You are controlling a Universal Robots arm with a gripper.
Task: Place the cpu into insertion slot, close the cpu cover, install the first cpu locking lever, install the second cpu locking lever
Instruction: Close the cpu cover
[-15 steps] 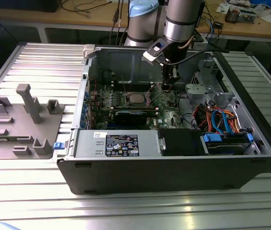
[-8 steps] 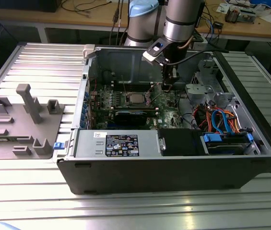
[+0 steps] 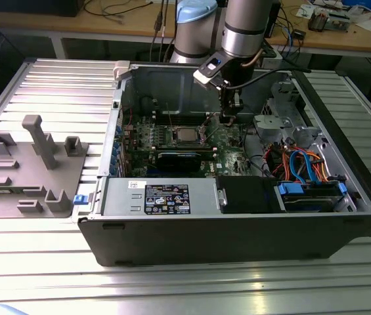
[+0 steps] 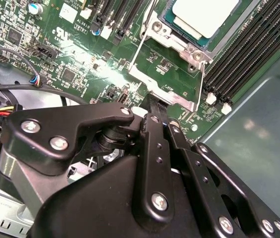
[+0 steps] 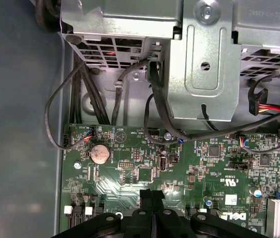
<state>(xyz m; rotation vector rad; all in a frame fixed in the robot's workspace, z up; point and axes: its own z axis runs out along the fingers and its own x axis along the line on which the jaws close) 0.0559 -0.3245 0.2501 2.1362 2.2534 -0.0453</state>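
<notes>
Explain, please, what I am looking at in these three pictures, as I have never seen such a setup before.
This is a robot arm with a black gripper reaching down into an open computer case, which lies on a ribbed metal table. A grey parts tray sits at the exterior view's left. The exterior view comes from a camera off the arm. The two wrist views come from cameras riding on it, looking past the gripper at the green circuit board. In the second wrist view the cpu already sits in the insertion slot, and the cpu cover is swung open beside it. The gripper is shut, holding nothing I can make out, its tip at the cover's edge.
</notes>
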